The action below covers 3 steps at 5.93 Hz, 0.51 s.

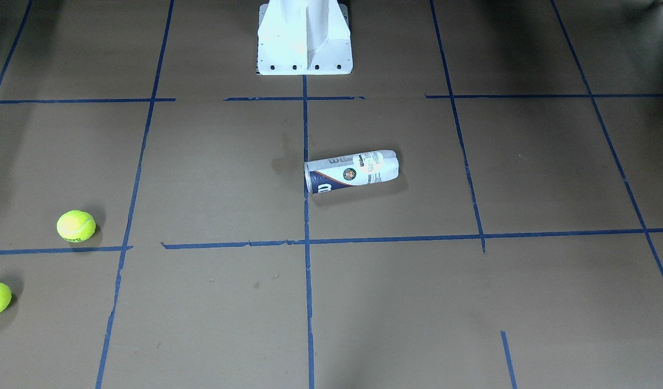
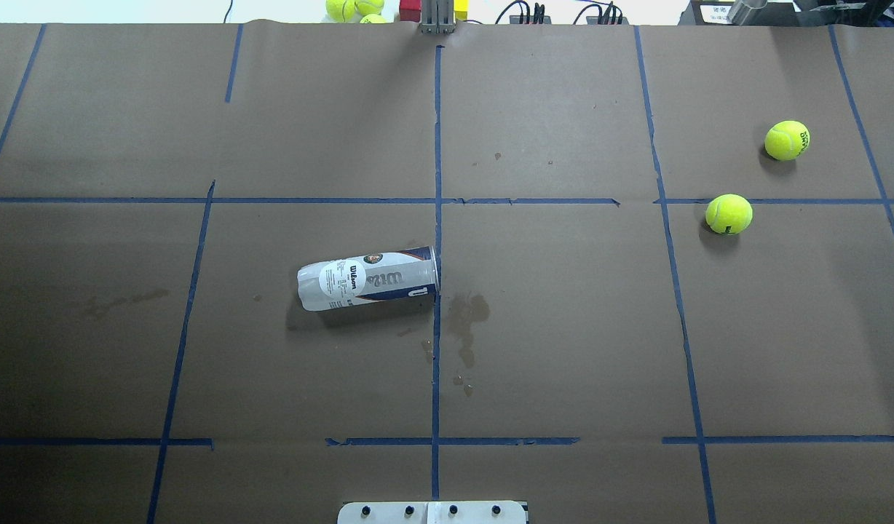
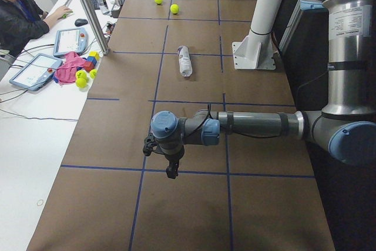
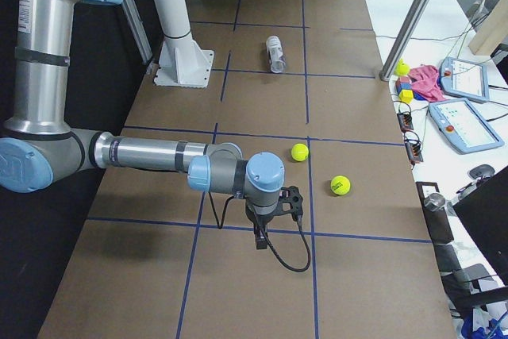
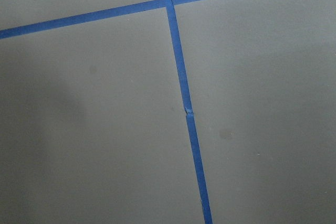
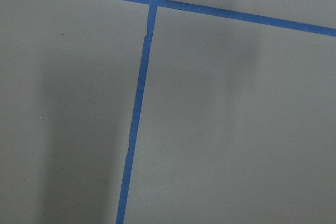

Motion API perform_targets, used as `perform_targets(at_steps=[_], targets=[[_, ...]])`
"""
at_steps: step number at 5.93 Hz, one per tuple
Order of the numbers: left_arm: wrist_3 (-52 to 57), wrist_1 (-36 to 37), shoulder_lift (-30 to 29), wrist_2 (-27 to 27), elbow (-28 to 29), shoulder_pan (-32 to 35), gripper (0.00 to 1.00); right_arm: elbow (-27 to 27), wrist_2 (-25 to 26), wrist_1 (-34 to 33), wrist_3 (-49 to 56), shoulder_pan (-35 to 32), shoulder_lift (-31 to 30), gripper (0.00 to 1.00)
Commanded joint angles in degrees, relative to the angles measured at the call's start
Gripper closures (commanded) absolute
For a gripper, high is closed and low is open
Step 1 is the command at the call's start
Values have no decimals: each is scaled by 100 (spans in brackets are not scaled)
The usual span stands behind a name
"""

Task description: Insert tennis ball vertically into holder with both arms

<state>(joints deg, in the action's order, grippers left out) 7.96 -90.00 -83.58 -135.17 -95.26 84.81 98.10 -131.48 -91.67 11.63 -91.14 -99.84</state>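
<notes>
Brown paper taped in blue covers the table (image 2: pixel 563 349). I find the holder (image 2: pixel 367 280) lying near its centre, long axis along the table, mouth toward two tennis balls (image 2: pixel 729 214) at the right end. Left fingers (image 3: pixel 171 171) hang nearer it, right fingers (image 4: pixel 260 236) nearer the balls; their spread I cannot tell.

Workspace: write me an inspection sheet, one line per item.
Surface: brown paper-covered table with blue tape grid; dark stain near centre.
Job's things: clear plastic cylindrical can with white and navy label lying on its side; two yellow-green tennis balls apart from it, robot's right.
Clutter: pink cloth, coloured blocks, spare balls on white side bench.
Claws: left claw, right claw hang over table ends; open or shut, cannot tell.
Cables: black cable loops under right wrist.
Surroundings: seated person; white metal pedestal base.
</notes>
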Motion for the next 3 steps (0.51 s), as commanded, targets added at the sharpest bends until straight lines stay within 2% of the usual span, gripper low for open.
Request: perform_targets(at_steps=[1, 3], targets=[[21, 0, 26, 9, -175, 9, 0, 68, -26, -9, -20, 0, 26, 0], [-14, 9, 35, 35, -318, -17, 0, 69, -27, 0, -20, 9, 26, 0]])
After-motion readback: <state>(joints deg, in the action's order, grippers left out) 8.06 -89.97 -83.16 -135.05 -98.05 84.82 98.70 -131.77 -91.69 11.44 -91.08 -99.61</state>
